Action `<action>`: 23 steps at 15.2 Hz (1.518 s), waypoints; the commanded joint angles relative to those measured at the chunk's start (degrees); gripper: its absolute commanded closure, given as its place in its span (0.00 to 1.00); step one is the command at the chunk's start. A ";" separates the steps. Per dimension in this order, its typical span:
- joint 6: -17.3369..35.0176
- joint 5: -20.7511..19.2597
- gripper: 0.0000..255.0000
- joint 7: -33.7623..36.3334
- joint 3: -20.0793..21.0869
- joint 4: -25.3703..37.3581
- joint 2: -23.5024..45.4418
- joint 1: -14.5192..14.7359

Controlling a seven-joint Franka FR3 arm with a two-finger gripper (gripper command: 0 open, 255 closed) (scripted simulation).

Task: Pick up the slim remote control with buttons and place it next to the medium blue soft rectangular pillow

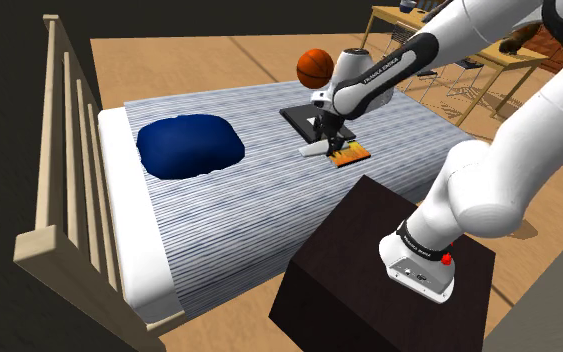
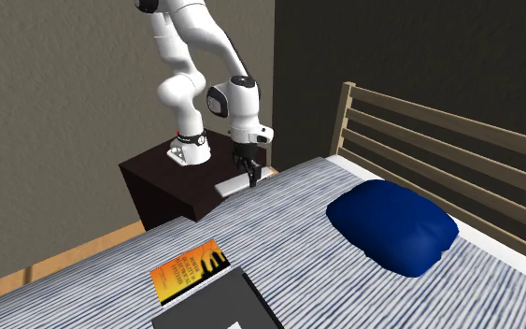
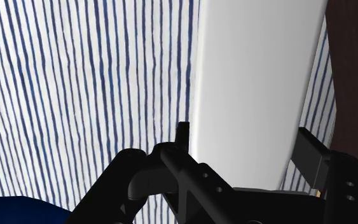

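the black gripper (image 1: pixel 325 138) is closed on the remote control (image 1: pixel 316 150), a slim plain white bar. its fingers (image 3: pixel 182 137) press one against each long edge, so the jaws are pinching it across its width. in the wrist view the remote runs straight away from the hand. its near end is tucked between the fingers and most of its length sticks out past the fingertips.

in the shoulder view it hangs tilted under the hand, over the striped blue and white bed cover (image 1: pixel 229 215) and just beside an orange book (image 1: pixel 350 155) (it looks lifted clear of the cover, though how far cannot be told). a flat black slab (image 1: pixel 302 120) lies behind the book, and a basketball (image 1: pixel 315 67) sits beyond that.

the dark blue pillow (image 1: pixel 190 147) lies well apart from the remote, toward the shoulder view's left, near the wooden headboard (image 1: pixel 45 130). in the second exterior view the hand hangs over the bed's edge nearest the dark box stand (image 2: pixel 167 182), with the pillow off to that view's right.
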 commanded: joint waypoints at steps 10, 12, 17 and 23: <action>-7.08 17.14 1.00 -3.46 5.82 24.54 20.53 3.55; -7.35 18.40 1.00 -3.77 6.59 26.82 22.80 3.16; -4.30 20.87 1.00 -5.43 7.96 26.61 25.99 2.14; -0.83 23.83 1.00 -7.43 9.93 26.80 29.97 0.67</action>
